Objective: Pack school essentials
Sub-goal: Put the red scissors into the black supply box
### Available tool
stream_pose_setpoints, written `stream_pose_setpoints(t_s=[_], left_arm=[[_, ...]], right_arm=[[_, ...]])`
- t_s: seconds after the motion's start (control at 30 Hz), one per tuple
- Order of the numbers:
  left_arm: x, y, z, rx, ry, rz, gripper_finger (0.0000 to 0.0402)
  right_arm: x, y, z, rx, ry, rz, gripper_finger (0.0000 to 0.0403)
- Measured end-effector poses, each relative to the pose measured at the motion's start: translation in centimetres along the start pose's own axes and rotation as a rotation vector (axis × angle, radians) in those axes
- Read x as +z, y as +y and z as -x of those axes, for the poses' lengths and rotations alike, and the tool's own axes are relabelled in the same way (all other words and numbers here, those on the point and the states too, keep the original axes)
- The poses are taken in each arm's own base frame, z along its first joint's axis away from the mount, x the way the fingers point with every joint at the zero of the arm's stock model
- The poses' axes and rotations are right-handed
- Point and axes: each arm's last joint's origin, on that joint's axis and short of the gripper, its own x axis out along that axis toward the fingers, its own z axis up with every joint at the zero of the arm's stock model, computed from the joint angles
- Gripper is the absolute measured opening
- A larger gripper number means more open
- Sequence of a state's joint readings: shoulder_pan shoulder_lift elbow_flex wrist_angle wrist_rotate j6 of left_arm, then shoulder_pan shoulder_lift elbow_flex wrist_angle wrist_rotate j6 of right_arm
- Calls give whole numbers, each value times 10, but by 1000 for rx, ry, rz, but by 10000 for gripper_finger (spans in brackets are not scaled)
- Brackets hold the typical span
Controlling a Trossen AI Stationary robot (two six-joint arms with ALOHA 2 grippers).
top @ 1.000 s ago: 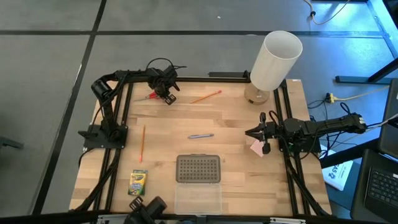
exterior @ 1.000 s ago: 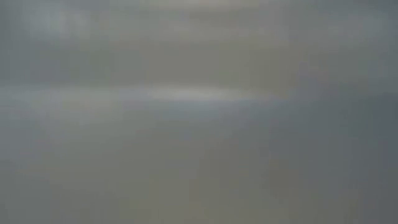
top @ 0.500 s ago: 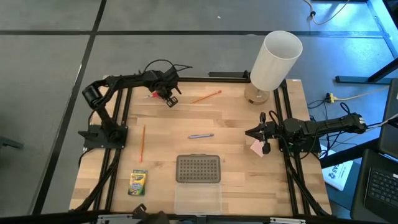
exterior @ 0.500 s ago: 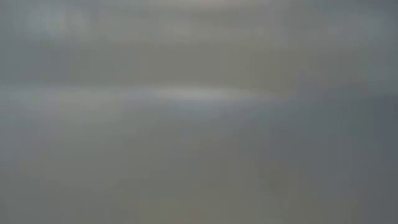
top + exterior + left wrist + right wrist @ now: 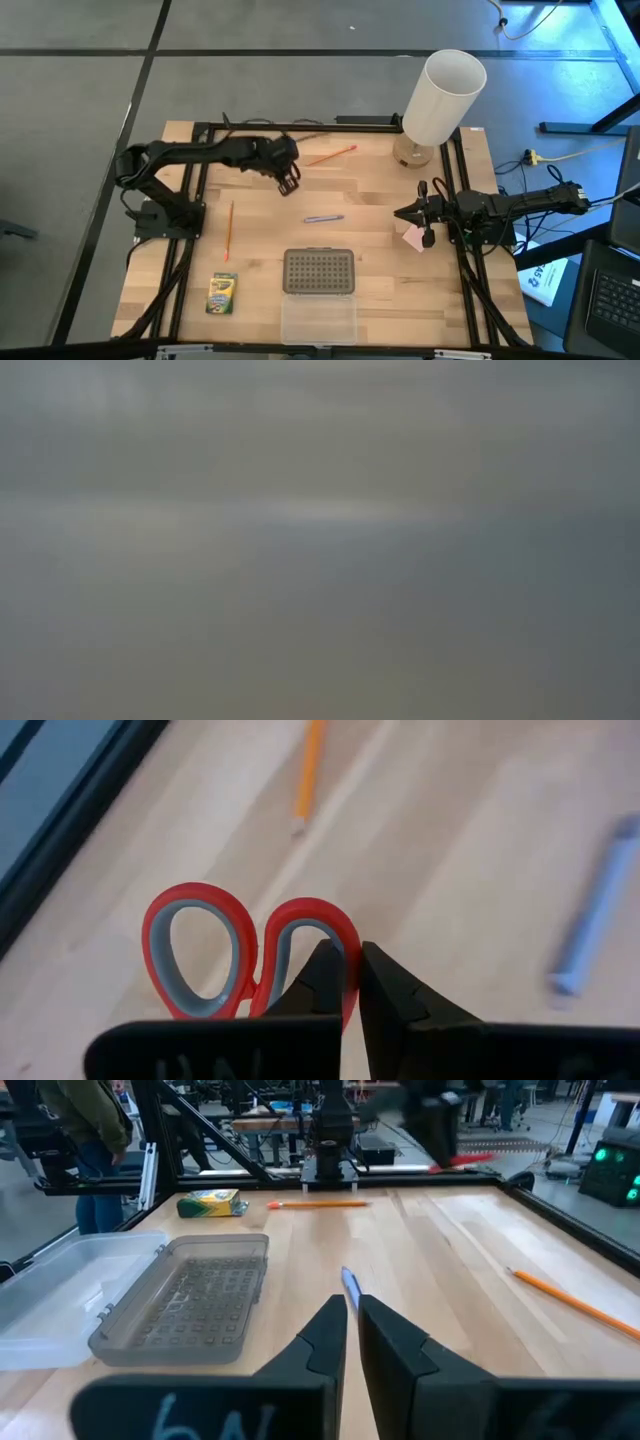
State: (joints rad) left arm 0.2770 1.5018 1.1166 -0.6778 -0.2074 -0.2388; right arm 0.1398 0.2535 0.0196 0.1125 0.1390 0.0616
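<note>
While the right pincer [image 5: 411, 212] waits pressed together, the left pincer [image 5: 350, 965] pinches the red-handled scissors [image 5: 215, 955], seemingly aloft.

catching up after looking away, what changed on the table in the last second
The left gripper, shut on the red-handled scissors, carried them from the table's far left edge toward the middle, nearer the pen; the arm stretched out flatter. The right gripper stayed shut near the pink block. Both pencils, the crayon box and the clear box did not move.
</note>
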Motion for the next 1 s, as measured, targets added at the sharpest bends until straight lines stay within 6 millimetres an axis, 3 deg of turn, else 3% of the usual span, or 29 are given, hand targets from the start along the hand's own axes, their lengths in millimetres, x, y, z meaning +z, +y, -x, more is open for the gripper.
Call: stream_pose_setpoints(t_s=[0.23, 0.57, 1.0], left_arm=[[-2, -59, 24, -94, -117, -44, 1], [-11, -134, 82, -290, -297, -46, 1], [-44, -191, 126, -570, -405, 32, 1]], right_arm=[[25, 1, 4, -6, 89, 4, 35], [56, 5, -6, 12, 192, 16, 35], [84, 14, -35, 103, 311, 45, 35]])
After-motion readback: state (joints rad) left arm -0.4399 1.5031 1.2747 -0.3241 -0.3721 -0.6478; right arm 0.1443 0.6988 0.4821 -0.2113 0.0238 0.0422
